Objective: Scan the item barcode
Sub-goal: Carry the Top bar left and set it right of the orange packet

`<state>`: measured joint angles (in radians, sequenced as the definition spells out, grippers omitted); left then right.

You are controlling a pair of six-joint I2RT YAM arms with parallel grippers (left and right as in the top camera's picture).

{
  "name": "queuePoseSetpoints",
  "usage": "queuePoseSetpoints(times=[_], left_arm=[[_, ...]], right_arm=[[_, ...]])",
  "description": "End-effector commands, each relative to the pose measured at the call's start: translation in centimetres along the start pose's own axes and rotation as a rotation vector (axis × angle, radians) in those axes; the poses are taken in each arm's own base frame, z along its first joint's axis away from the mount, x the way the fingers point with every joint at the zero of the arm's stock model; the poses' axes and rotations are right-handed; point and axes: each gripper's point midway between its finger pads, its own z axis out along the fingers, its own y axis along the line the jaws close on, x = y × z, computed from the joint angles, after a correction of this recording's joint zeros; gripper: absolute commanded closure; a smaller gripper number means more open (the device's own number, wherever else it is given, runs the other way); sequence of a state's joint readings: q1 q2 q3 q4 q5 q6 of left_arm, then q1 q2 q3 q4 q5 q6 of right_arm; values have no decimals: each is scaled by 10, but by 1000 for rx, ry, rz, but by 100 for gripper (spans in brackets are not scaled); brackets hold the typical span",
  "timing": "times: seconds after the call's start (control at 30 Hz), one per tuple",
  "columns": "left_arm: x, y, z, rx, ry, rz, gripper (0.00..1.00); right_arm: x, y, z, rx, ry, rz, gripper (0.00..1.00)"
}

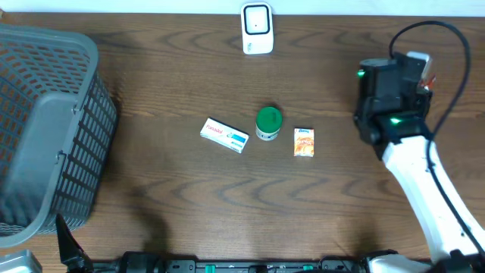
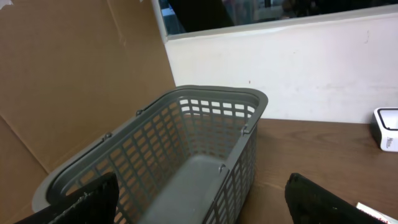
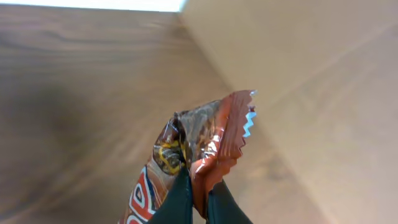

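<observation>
On the dark wooden table (image 1: 151, 212), the grey plastic lattice basket (image 2: 205, 124) sits far left before the left gripper (image 2: 199, 210), jaws wide and empty. The right gripper (image 3: 200, 202) pinches a glossy red-brown foil snack packet (image 3: 202, 140) aloft at far right. It is likely light, floppy and slippery (probably best held by its serrated seam).

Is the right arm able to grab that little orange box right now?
Probably not yet: the right gripper is shut on a snack wrapper. Otherwise nothing stands between that arm and the orange box.
</observation>
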<state>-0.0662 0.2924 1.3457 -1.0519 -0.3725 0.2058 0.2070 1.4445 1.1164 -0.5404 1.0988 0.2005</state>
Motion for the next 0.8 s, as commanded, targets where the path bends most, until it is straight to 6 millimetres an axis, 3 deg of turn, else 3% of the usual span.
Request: queuePoseSetpoints(times=[0.0, 0.17, 0.27, 0.33, 0.43, 0.47, 0.57, 0.63, 0.77], left_arm=[[0, 2, -2, -12, 0, -11, 14], [0, 2, -2, -12, -1, -11, 14], [0, 2, -2, -12, -1, -11, 14], [0, 2, -2, -13, -1, -11, 14], [0, 2, -2, -12, -1, -11, 14], [0, 2, -2, -12, -1, -11, 14], [0, 2, -2, -13, -1, -11, 14], [0, 2, -2, -13, -1, -11, 14], [0, 2, -2, -12, -1, -11, 14]], right_arm=[[12, 4, -5, 237, -65, -67, 98], [47, 71, -2, 200, -59, -309, 99], [71, 112, -11, 142, -69, -441, 99], [91, 144, -25, 28, -60, -513, 99], [108, 175, -47, -138, -38, -534, 99], [114, 186, -56, -201, -25, -540, 93], [132, 210, -80, -379, 29, -556, 53], [136, 215, -91, -453, 58, -556, 40], [131, 213, -114, -620, 121, -500, 27]])
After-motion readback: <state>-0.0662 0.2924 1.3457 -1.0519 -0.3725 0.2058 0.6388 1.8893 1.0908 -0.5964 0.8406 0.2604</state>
